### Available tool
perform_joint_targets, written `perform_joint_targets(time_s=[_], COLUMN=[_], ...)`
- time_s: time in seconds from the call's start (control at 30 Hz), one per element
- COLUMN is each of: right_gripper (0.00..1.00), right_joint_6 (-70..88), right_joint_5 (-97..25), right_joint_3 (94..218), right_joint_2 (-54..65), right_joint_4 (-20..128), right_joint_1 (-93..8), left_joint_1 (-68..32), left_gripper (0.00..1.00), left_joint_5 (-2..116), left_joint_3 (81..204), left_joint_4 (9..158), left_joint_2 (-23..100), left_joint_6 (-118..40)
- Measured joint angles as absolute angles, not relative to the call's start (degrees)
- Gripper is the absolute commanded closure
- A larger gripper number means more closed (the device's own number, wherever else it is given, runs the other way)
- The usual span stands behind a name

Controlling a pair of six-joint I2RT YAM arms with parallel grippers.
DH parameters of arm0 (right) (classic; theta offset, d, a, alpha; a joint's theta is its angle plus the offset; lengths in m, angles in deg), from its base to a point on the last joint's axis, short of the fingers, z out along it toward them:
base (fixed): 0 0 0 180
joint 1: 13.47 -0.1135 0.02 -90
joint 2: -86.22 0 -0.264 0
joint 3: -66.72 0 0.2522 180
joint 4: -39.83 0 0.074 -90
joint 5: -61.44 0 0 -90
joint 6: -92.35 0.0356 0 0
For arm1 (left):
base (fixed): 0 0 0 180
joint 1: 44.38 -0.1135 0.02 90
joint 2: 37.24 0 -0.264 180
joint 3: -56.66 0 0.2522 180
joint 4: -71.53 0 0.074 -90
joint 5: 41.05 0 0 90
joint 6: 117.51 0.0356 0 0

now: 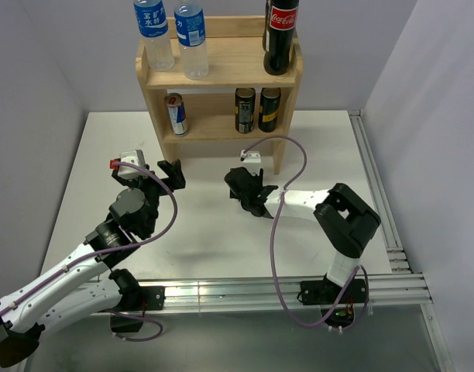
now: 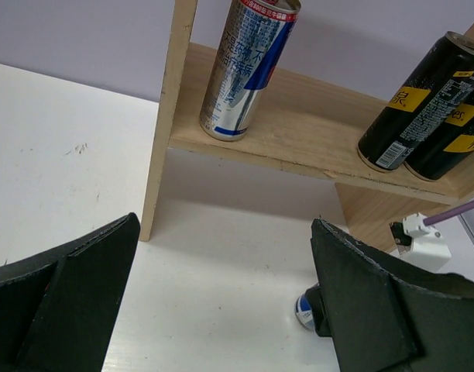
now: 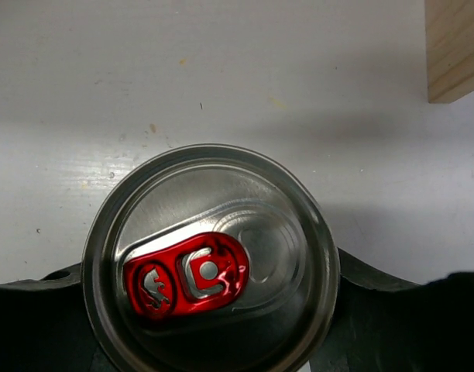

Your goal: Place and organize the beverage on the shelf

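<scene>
The pale wood shelf [image 1: 229, 71] stands at the table's back centre. Its top board carries two water bottles [image 1: 154, 35] and two cola bottles [image 1: 281, 39]. Its lower board carries a silver-blue can [image 1: 176, 114] and two black cans [image 1: 256, 110]. My right gripper [image 1: 249, 194] is shut on a silver-topped can with a red tab [image 3: 210, 263], in front of the shelf's right leg [image 3: 454, 46]. My left gripper [image 1: 171, 174] is open and empty, in front of the shelf's left leg. In the left wrist view the lower board [image 2: 299, 132], the silver-blue can [image 2: 245, 66] and the black cans [image 2: 419, 101] show.
White walls close in the table on the left, back and right. A metal rail [image 1: 376, 194] runs along the right edge and another along the front. A purple cable [image 1: 295, 167] loops above the right arm. The held can's blue-white end [image 2: 303, 308] shows beside my left gripper's right finger.
</scene>
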State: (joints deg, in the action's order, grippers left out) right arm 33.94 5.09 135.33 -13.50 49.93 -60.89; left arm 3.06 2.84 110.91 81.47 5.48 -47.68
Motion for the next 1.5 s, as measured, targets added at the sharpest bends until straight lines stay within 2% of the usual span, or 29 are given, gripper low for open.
perform_joint_targets(time_s=[0.2, 0.4, 0.7, 0.97, 1.5], right_gripper=[1.00, 1.00, 1.00, 1.00, 1.00], right_joint_6=[31.2, 27.6, 23.2, 22.3, 22.0], right_joint_5=[5.7, 5.8, 6.4, 6.8, 8.4], right_joint_3=[147.9, 165.0, 182.7, 188.0, 197.5], right_joint_2=[-13.4, -12.6, -16.2, -24.3, -31.1], right_joint_4=[59.6, 63.2, 68.1, 71.8, 75.9], right_joint_1=[-62.0, -62.7, -62.7, -62.7, -63.9], left_joint_1=[2.9, 2.4, 1.9, 1.8, 1.8], left_gripper=[0.01, 0.01, 0.01, 0.01, 0.01], left_joint_5=[2.5, 1.7, 1.2, 1.3, 2.1], left_joint_3=[110.9, 110.9, 111.3, 111.3, 111.3], left_joint_4=[81.5, 81.6, 81.6, 81.6, 81.5], left_joint_2=[5.0, 3.9, 3.3, 2.2, 1.5], left_joint_6=[-47.7, -47.7, -47.5, -47.0, -46.7])
